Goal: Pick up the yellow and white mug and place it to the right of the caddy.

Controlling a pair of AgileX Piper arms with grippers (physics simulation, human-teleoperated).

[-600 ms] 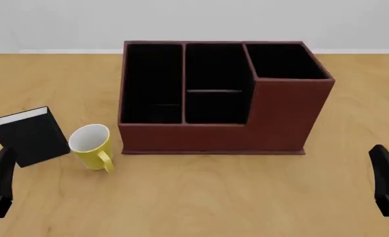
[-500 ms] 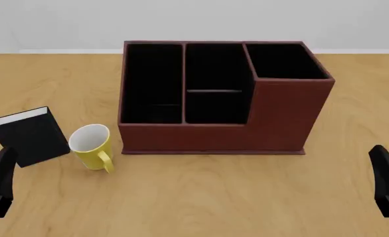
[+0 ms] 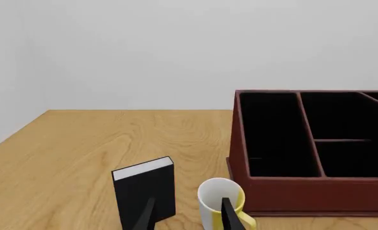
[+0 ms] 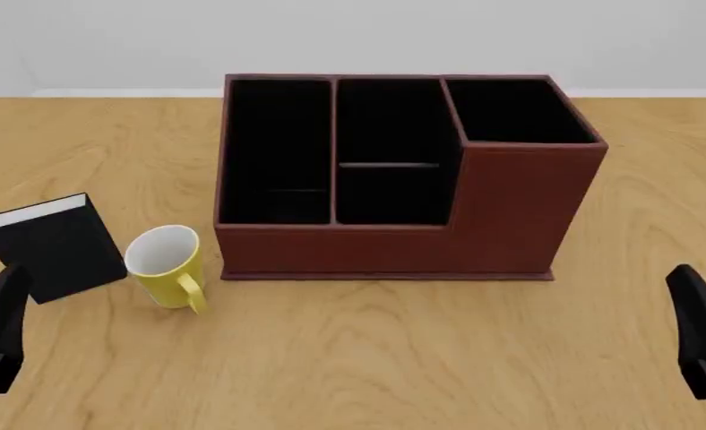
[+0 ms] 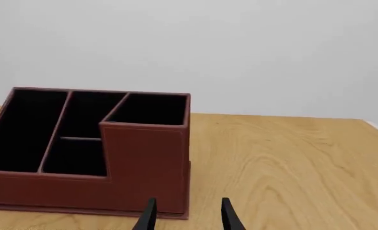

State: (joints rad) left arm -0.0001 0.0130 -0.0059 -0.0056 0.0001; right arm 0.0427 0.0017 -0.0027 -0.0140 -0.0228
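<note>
No text, label, brand, number or sign can be read anywhere in these views. The caddy [image 4: 449, 228] has plain reddish-brown walls, the yellow and white mug [image 4: 167, 266] carries no print, and the black book [image 4: 55, 246] shows a bare cover and blank white page edges. The tabletop [image 4: 389, 358] shows only wood grain.

Bright, even, sharp renders; faint, perhaps overhead-cast, soft shadows.
</note>
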